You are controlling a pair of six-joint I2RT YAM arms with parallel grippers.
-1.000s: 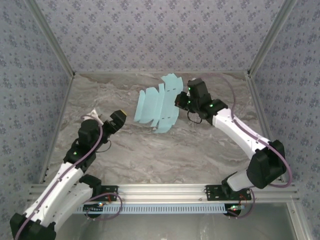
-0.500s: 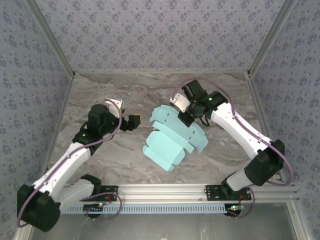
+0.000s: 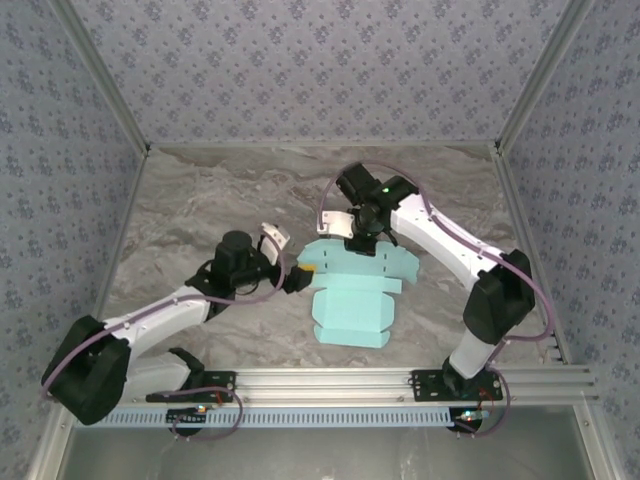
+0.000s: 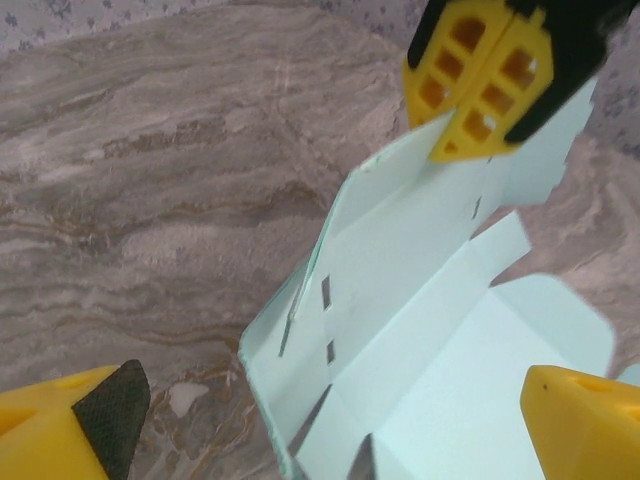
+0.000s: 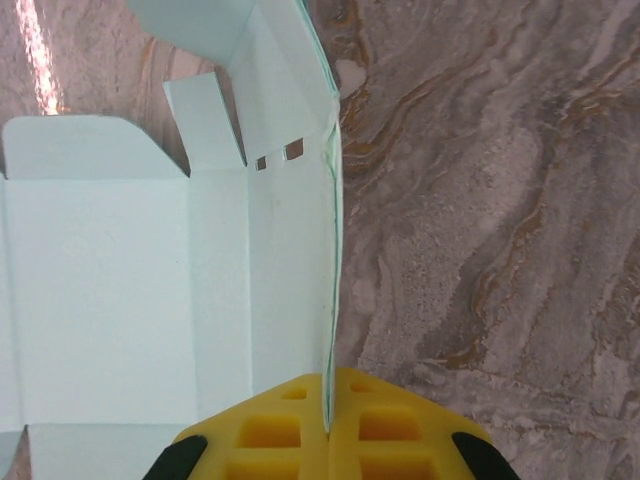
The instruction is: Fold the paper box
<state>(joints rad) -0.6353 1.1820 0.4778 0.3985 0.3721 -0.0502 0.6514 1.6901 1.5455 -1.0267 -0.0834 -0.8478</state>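
Note:
The paper box (image 3: 352,300) is a pale aqua die-cut sheet lying mostly flat on the marble table, with its far panel folded upright. My right gripper (image 3: 361,238) is shut on the top edge of that upright panel. In the right wrist view the thin edge of the paper box (image 5: 110,280) runs straight in between the closed yellow fingers (image 5: 270,430). My left gripper (image 3: 288,258) stands open at the sheet's left end. In the left wrist view the corner of the paper box (image 4: 400,300) lies between its wide-apart fingertips (image 4: 100,415), and the right gripper (image 4: 487,80) pinches the flap above.
The marble table (image 3: 180,200) is walled by patterned panels at the left, back and right. An aluminium rail (image 3: 330,382) with the arm bases runs along the near edge. Open tabletop lies left of the sheet and behind it.
The right gripper has carried the sheet from the back toward the middle and laid it down flatter. The left arm has swung right until its open jaws reach the sheet's left end.

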